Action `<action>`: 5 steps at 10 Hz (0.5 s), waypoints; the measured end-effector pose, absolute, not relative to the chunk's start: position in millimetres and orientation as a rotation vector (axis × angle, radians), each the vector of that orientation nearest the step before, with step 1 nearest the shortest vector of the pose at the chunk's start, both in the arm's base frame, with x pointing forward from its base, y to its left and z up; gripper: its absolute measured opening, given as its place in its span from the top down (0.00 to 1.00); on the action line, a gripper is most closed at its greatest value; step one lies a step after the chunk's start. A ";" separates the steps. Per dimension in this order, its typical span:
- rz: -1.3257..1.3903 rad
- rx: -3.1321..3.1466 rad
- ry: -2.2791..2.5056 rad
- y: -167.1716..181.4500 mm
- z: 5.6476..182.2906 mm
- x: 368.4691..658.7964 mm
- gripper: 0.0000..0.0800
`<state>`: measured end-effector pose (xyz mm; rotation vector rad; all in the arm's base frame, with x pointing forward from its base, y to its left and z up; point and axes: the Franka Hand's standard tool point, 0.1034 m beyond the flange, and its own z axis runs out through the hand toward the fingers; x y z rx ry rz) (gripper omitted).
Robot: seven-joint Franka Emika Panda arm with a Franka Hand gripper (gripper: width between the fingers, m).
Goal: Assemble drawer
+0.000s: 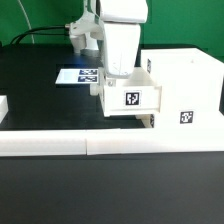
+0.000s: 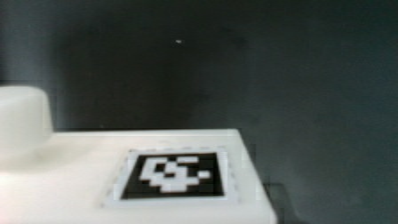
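A white drawer tray (image 1: 130, 97) with a black-and-white tag on its near face sits against the open side of the tall white box housing (image 1: 183, 88), above the table surface. My gripper (image 1: 119, 74) comes down from above onto the tray's left edge. The tray hides its fingers, but they grip it. In the wrist view the tray (image 2: 107, 160) and its tag fill the near part, with a rounded white part (image 2: 18, 120) beside it and bare black table beyond. A second tray is not clearly in view.
The marker board (image 1: 78, 75) lies on the black table to the left of the gripper. A long low white border wall (image 1: 90, 145) runs along the front. A small white piece (image 1: 3, 105) shows at the exterior view's left edge.
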<state>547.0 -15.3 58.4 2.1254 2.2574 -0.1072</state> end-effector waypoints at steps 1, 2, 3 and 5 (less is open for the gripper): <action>-0.110 2.100 2.282 -16.6 57.8 546.9 0.94; -0.106 2.096 2.283 -16.2 57.8 547.5 0.94; -0.106 2.096 2.283 -16.1 57.8 547.5 0.94; -0.104 2.094 2.286 -13.7 57.9 547.7 0.94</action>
